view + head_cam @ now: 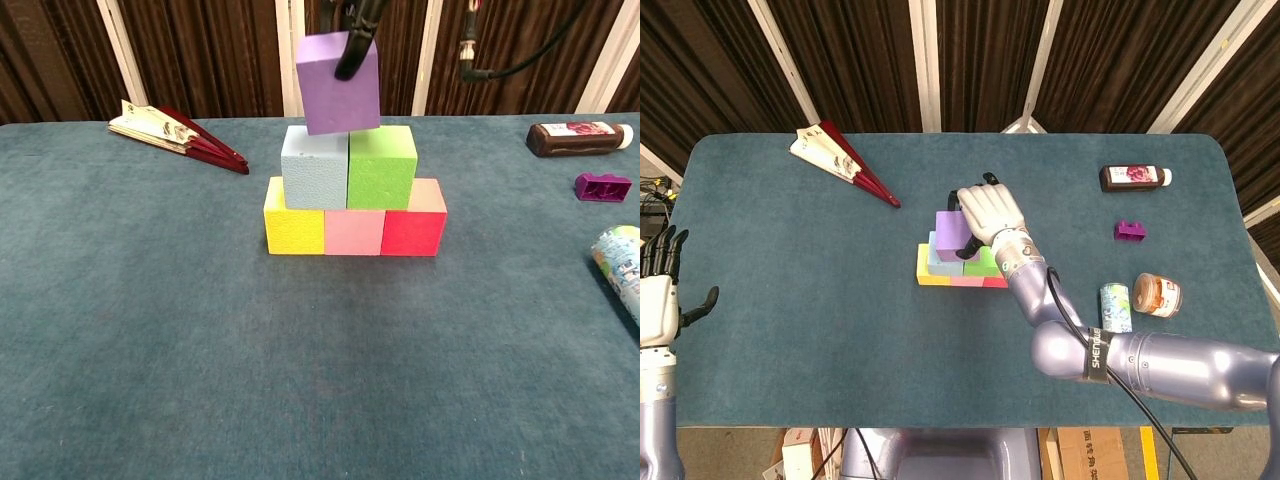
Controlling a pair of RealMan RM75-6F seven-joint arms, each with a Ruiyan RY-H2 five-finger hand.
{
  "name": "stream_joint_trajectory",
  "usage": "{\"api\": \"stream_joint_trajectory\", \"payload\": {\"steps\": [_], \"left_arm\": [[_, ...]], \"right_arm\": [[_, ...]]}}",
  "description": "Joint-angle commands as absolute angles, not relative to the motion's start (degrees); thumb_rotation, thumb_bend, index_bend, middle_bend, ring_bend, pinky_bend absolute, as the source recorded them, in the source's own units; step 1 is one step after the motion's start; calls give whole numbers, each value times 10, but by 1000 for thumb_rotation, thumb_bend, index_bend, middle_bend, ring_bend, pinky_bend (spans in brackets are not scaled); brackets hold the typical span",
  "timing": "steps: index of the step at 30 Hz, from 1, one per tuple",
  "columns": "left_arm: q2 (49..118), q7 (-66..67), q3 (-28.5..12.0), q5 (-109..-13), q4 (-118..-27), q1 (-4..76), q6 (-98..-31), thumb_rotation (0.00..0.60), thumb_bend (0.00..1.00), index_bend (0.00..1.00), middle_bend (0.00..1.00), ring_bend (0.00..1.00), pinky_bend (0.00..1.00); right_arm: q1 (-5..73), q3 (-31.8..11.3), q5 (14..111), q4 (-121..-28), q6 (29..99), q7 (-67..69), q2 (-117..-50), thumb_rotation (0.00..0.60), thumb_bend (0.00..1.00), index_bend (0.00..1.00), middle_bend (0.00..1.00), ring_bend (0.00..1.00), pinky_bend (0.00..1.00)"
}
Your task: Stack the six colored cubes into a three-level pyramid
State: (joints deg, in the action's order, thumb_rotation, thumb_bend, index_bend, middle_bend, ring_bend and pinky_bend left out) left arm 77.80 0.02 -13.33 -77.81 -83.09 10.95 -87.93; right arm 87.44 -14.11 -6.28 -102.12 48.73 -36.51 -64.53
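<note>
Yellow (294,230), pink (352,232) and red (413,228) cubes form a row on the table. A light blue cube (313,167) and a green cube (381,165) sit on top of them. My right hand (987,210) grips a purple cube (339,82) from above, tilted, just over the seam between the blue and green cubes. In the head view the purple cube (952,232) covers part of the second level. My left hand (657,300) hangs open at the table's left edge, holding nothing.
A folded red fan (843,161) lies at the back left. At the right are a dark bottle (1134,178), a small purple brick (1130,231), a lying can (1115,307) and a jar (1156,295).
</note>
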Motion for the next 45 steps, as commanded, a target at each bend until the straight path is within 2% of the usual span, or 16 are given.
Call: {"api": "stream_joint_trajectory", "payload": {"steps": [1,8,24,45], "left_arm": [[785,-36,-137,-804,-813,105,-914,600,359,59,0,0,0],[797,-82,-147,-810,-790,102,-938,600,358,53,0,0,0],[801,-74,-148,-798,-790,104,-929,600,358,53,0,0,0],[797,-71,-147,-790,-804,100,-926,600,357,53,0,0,0]], "right_arm": [[871,-132,-64,-1010,481,-368,-654,600,251,441,446,251,0],[861,-135,-52,-1006,470,-356,-655,600,252,441,445,251,0],[838,-152,-14,-1000,439,-307,-642,600,251,441,445,251,0],[808,-149,65,-987,421,-249,-655,600,251,441,422,251,0]]}}
